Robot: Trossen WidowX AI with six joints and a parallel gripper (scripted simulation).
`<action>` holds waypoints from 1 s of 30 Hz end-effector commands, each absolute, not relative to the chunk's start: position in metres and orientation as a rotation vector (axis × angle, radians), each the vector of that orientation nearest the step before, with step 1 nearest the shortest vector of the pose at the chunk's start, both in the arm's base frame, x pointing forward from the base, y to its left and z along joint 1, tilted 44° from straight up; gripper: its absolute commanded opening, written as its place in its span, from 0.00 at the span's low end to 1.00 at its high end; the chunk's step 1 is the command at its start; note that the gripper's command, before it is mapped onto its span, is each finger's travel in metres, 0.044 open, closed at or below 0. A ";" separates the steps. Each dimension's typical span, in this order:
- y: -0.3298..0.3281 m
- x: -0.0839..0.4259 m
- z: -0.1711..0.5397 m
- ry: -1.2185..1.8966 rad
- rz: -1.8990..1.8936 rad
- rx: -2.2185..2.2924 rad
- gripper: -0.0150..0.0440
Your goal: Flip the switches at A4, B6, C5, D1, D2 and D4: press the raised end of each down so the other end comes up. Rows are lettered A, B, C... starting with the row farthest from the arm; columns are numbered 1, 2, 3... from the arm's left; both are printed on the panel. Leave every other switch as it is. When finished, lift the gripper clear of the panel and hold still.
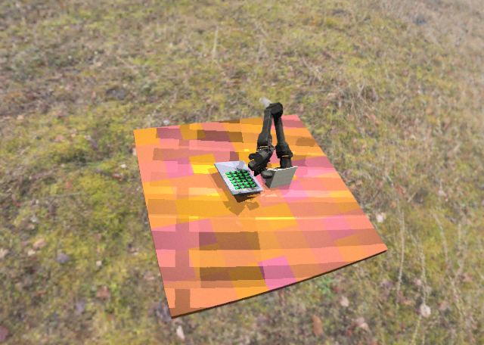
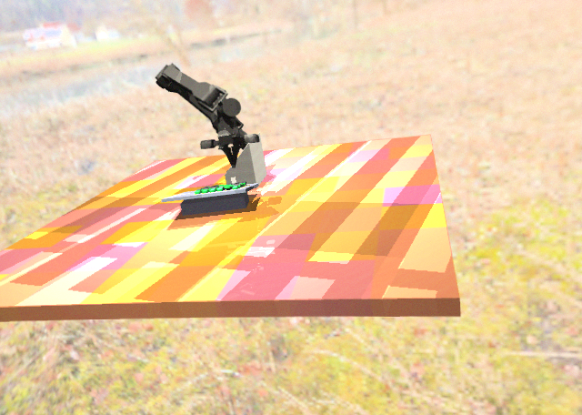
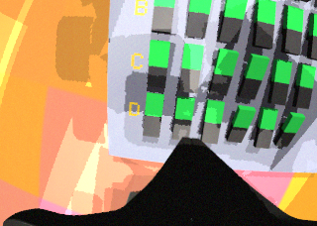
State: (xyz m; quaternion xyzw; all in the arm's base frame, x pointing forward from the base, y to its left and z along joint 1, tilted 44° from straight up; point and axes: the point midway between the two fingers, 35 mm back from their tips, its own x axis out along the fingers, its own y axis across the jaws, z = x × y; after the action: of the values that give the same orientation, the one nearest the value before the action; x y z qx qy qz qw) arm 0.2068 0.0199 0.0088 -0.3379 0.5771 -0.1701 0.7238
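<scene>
The switch panel [image 1: 228,166] [image 2: 174,197] [image 3: 119,142] lies tilted in front of the arm. The wrist view shows parts of rows B, C and D; row A is mostly out of that view. Each switch has a green end and a grey end. My gripper [image 1: 255,173] [image 2: 233,166] [image 3: 192,141] is shut and empty. In the wrist view its tip is at the near, grey end of switch D2 [image 3: 184,108]; contact cannot be told. Switch D1 [image 3: 154,104] is left of it, and switch D4 [image 3: 244,117] and switch C5 [image 3: 282,71] are to the right. Exact tilts are hard to judge.
A grey block [image 1: 282,177] [image 2: 254,164] stands by the arm's base, close behind the panel's near edge. The table [image 1: 231,247] [image 2: 282,278] has a patchwork of orange, pink and yellow. Shadows cross the panel.
</scene>
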 end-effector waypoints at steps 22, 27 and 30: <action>-0.032 0.219 0.025 1.299 -0.392 -0.744 0.25; -0.038 0.222 0.018 1.298 -0.393 -0.744 0.25; -0.039 0.222 0.017 1.298 -0.393 -0.744 0.25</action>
State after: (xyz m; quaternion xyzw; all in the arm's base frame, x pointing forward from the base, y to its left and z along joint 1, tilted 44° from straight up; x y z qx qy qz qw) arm 0.2226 -0.0362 0.0199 -0.3337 0.5854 -0.1773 0.7172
